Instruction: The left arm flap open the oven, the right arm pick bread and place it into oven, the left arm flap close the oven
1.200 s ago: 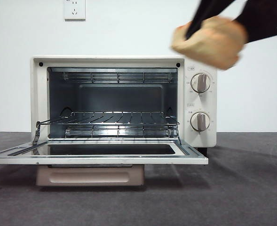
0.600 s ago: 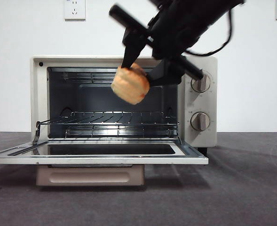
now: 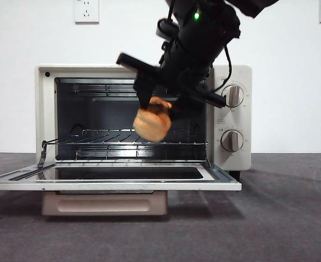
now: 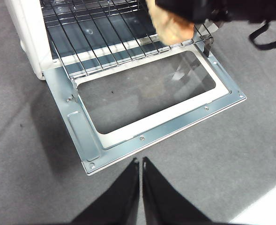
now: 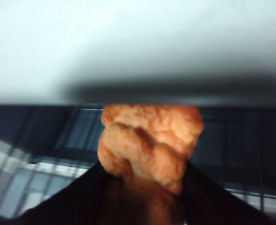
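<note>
Carrying the bread (image 3: 152, 124), the right gripper (image 3: 161, 111) has its jaws clamped on the loaf's upper/rear part, so the paler blunt end sticks out past the fingertips. In the right wrist view the bread (image 5: 149, 145) sits squeezed between both jaws, lumpy crust bulging beyond them, w/ the oven (image 3: 229, 117) cavity straight ahead of the tips. The wire rack (image 3: 127, 143) lies just below the loaf; not touching yet, as far as the front view shows.

Left gripper (image 4: 140, 164) waits w/ jaws pressed together, nothing held, tips pointing at the dropped door (image 4: 142, 136), which lies flat and open just ahead of them.

Handling, by judgement: bread looks light, soft, compressible — crust dents rather than slips, so a mid-body pinch across the narrow width is the safe hold; too hard a squeeze would crush it. Rough surface should give decent grip. When let go it'll prob settle on the rack bars w/o rolling much, being lumpy. Next needs a bit more reach inward before letting go.
</note>
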`<state>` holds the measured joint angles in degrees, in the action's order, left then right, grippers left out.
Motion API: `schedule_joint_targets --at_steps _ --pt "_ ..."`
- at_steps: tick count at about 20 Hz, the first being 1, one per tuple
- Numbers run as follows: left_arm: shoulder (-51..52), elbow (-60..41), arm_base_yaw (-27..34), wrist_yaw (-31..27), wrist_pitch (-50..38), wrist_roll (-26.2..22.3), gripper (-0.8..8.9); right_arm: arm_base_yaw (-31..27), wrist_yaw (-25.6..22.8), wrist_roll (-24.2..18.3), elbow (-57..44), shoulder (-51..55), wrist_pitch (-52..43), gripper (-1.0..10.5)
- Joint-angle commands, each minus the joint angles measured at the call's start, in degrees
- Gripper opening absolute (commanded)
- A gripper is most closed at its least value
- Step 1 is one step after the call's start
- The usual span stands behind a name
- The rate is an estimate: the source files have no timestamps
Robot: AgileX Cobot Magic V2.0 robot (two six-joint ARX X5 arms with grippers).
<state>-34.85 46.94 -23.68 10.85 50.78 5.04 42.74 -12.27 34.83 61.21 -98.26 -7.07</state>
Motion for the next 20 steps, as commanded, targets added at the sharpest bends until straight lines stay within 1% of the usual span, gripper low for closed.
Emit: schedule_joint_targets --at_steps 1,5,10,15,17,20 --pt "-0.26 0.24 -0.17 0.31 -0.44 -0.50 0.16 0.44 -0.96 0.52 1.16 -1.44 -0.55 2.9" --pt "-0.26 0.24 -0.17 0.31 -0.09 -0.50 0.16 0.31 -1.27 0.37 1.16 -1.51 -0.59 3.1" --pt "-0.26 0.24 -0.17 0.31 0.90 -0.50 0.16 0.24 -1.05 0.33 1.16 -1.49 -0.61 4.2" --pt "-0.26 0.24 -0.17 0.31 0.83 -0.50 0.16 0.28 0.26 0.22 1.16 0.35 -0.31 4.2" --pt "-0.26 0.24 -0.17 0.31 0.61 -0.50 0.16 0.35 0.24 -0.85 1.16 2.51 0.37 4.2" --pt "-0.26 0.24 -0.17 0.31 0.55 -0.50 0.16 0.70 0.37 -1.64 1.16 7.28 4.61 4.2"
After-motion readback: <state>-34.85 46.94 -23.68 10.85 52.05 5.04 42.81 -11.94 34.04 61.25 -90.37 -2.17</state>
